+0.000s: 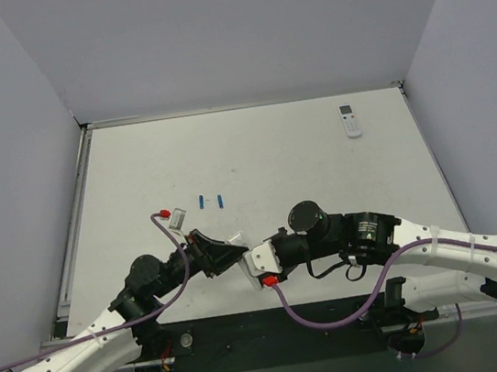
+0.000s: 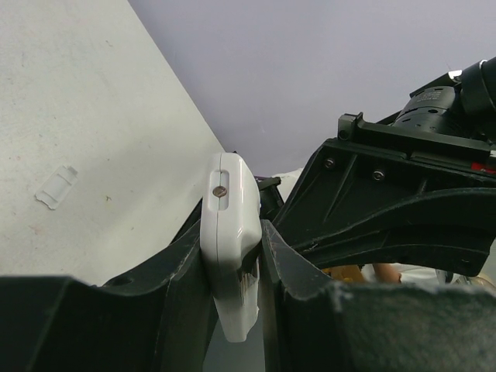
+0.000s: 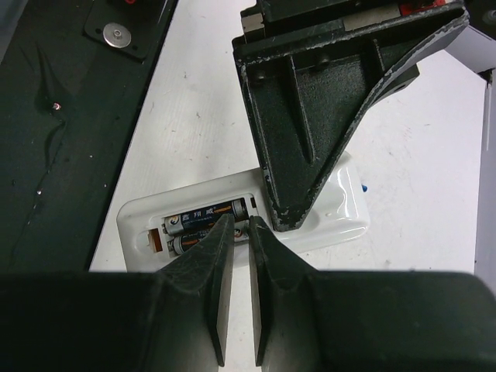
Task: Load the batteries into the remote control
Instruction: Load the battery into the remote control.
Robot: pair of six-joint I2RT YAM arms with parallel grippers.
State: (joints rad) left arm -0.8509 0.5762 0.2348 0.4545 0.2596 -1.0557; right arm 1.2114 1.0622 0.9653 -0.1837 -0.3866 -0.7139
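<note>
Fingers of your left gripper [image 2: 230, 260] pinch the slim white rectangular remote control [image 2: 229, 205]. Your right gripper [image 3: 239, 226], nearly pressed together, meets two dark cells [image 3: 203, 216] inside it. Both blue cylindrical batteries [image 1: 202, 201] lie on the white table [image 1: 273, 159].

Two white remotes: the remote control [image 3: 341, 213], its back open, and a second remote [image 1: 349, 120]. Four batteries in all: two blue on the table [image 1: 321, 176], the left blue battery [image 1: 202, 201] and the right blue battery [image 1: 220, 200], plus two dark batteries [image 3: 205, 215] in the open bay. One clear battery cover [image 2: 56, 186]. Two arms, with one claw each: left claw [image 2: 232, 252], right claw [image 3: 240, 226].
</note>
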